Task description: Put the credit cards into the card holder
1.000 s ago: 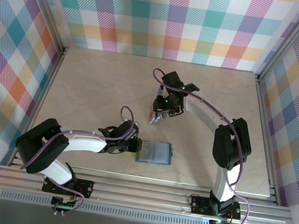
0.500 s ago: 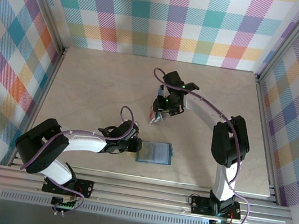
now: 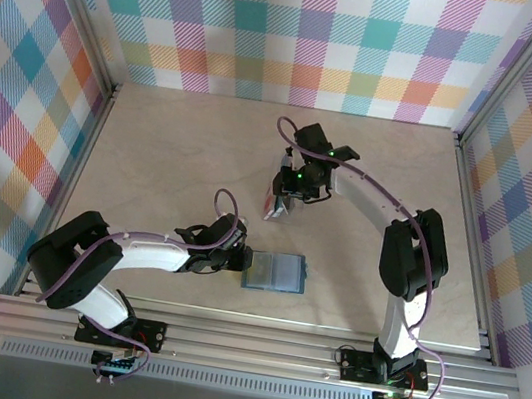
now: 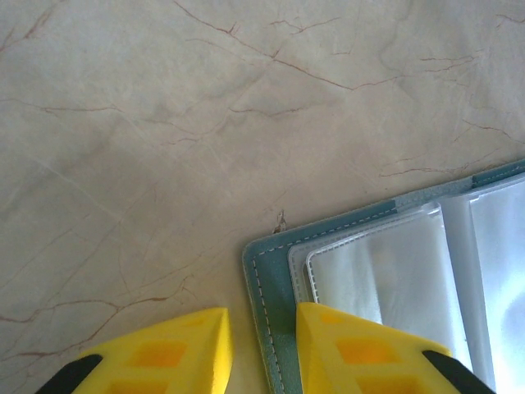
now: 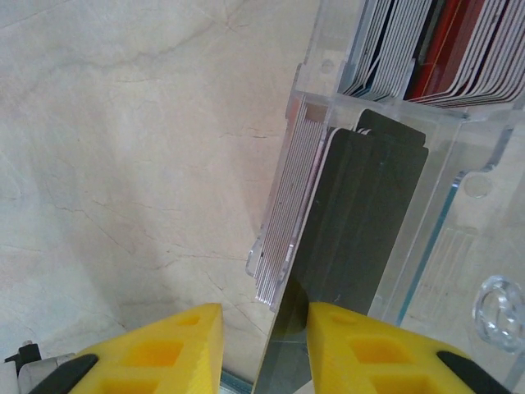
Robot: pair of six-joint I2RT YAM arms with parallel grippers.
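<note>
Left gripper [image 4: 261, 327] noted slightly open, astride the card holder's [image 3: 276, 272] 9 o'clock edge. At the holder's 12 o'clock, a dark card [image 5: 361, 215] in the clear rack [image 5: 461, 185] is flanked by the right gripper [image 5: 264, 316]; whether it is clamped cannot be told.

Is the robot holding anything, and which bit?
The right gripper has the near end of a dark card between its fingers; grip uncertain. The left gripper straddles the edge of the card holder.
</note>
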